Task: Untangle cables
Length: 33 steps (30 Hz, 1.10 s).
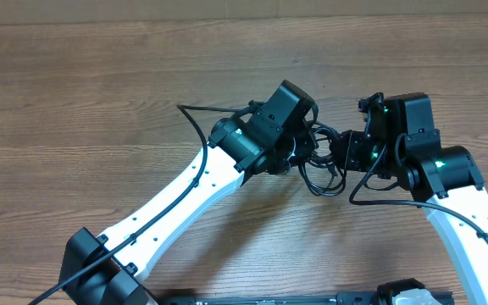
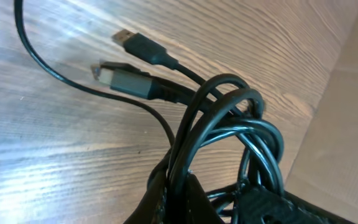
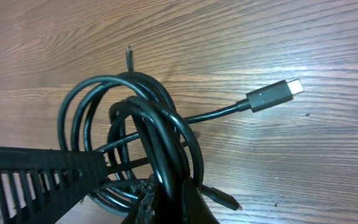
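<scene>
Looking at the cables (image 1: 324,172) from overhead, you see a small knot of black loops right of the table's centre, squeezed between the two arm heads. In the left wrist view the cables (image 2: 229,121) form several glossy loops stacked over one another. Two plug ends stick out towards the upper left: a slim silver-tipped plug (image 2: 131,40) and, just below it, a thicker grey plug (image 2: 127,81). Whether these rest on the wood or hang just above it, you cannot tell. In the right wrist view the cables (image 3: 151,121) coil in overlapping rings. One lead runs out to the right and ends in a black plug with a pale tip (image 3: 275,94), and a smaller plug end (image 3: 129,58) pokes up behind the coil.

Your left gripper (image 1: 297,158) is clenched on the bundle: in its wrist view, strands drop straight down between the dark fingers (image 2: 157,202). Your right gripper (image 1: 346,155) is clamped too, with a thick strand pinched between its pads (image 3: 194,208) at the bottom edge. The two grippers sit very close, facing each other across the knot, and a black ribbed bar (image 3: 42,174) crosses the lower left of the right wrist view in front of the coil.

Everything sits over a wood-grain table (image 1: 74,93).
</scene>
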Tool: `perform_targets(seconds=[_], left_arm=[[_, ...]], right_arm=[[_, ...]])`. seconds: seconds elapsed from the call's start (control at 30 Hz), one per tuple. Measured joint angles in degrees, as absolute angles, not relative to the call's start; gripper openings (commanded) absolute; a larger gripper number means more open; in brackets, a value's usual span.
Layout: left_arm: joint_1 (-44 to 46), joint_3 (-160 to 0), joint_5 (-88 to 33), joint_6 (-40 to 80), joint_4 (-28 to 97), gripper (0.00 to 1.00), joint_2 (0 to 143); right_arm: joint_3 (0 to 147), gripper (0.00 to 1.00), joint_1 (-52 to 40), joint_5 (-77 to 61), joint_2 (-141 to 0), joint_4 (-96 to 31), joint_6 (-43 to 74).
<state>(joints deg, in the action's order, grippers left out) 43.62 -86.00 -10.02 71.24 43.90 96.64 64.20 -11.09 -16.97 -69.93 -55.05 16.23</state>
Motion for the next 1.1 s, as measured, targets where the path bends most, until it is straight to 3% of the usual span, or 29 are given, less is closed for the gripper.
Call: perform_targets(seconds=[0.47,0.8,1.1], left_arm=[[44.0,-86.7,-6.2,79.7,48.8,0.04,96.3],[44.3,-87.7,-5.7,96.7,57.6,0.12,95.9],[44.3,-87.8,-5.8,105.3,59.7,0.08,95.9]], right_arm=[[64.1,0.04,-11.4,-22.2,-70.1,-53.3,15.2],[63.6,0.04,-12.1,-25.8,-70.5,-52.8,16.4],[63.3,0.04,-12.2,-25.2,-70.5,-53.3,21.5]])
